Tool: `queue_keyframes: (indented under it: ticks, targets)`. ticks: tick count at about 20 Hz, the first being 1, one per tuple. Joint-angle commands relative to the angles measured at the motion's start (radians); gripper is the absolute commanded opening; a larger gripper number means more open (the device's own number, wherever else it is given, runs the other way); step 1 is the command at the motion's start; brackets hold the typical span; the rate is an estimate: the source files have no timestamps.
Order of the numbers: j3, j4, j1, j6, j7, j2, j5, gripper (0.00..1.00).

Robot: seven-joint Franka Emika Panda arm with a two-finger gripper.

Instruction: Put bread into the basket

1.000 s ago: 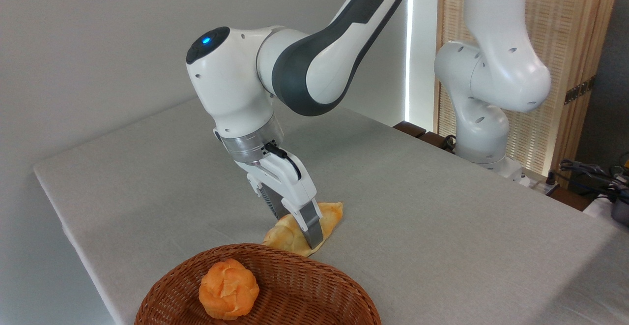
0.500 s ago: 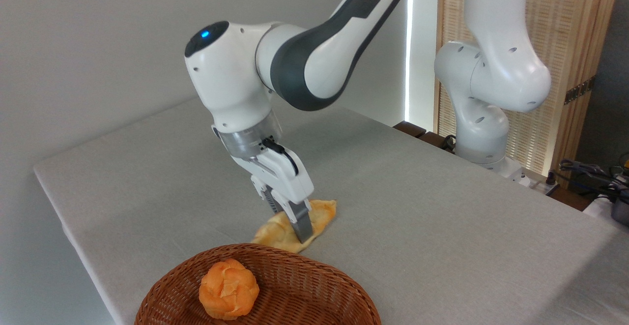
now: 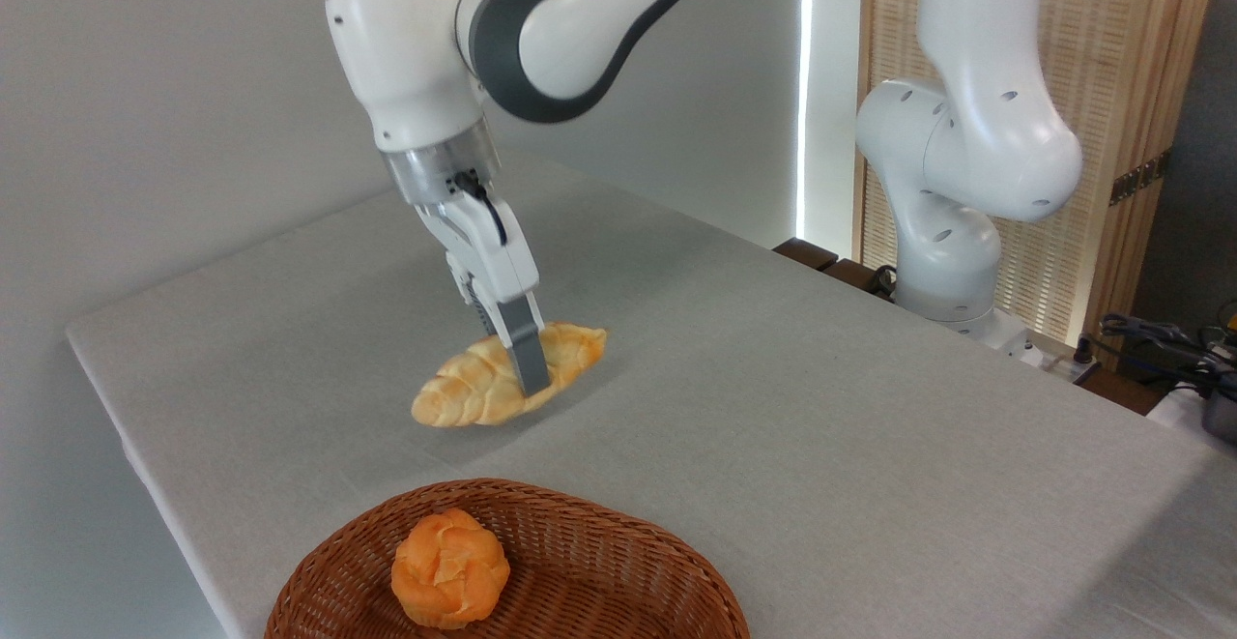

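Note:
The pale golden braided bread hangs in the air above the grey table, tilted with its left end lower. My gripper is shut on the loaf's middle, one grey finger crossing its front. The reddish-brown wicker basket sits at the table's near edge, below and in front of the loaf, partly cut off by the picture's bottom. A round orange knotted bun lies inside the basket on its left side.
The grey cloth-covered table stretches to the right and back. The arm's white base stands at the far right edge. A slatted wooden screen and cables are behind it.
My gripper has lifted the bread off the table and carried it up and to the left. The basket and bun have stayed put.

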Motion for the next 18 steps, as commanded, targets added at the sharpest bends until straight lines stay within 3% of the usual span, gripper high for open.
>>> queue_keyframes:
  ticks: [1, 5, 9, 10, 11, 12, 18]
  targets:
    - [0.052, 0.043, 0.017, -0.009, 0.02, -0.008, -0.014, 0.41]
    - [0.175, 0.085, 0.017, 0.041, 0.023, -0.008, -0.017, 0.42]
    - [0.258, 0.083, 0.017, 0.115, 0.029, 0.018, -0.031, 0.45]
    - [0.279, 0.083, 0.017, 0.138, 0.03, 0.02, -0.032, 0.51]
    - [0.293, 0.083, 0.017, 0.161, 0.036, 0.034, -0.032, 0.71]
    - [0.304, 0.08, 0.018, 0.188, 0.038, 0.046, -0.032, 1.0]
    - [0.335, 0.082, 0.018, 0.227, 0.038, 0.064, -0.055, 1.0]
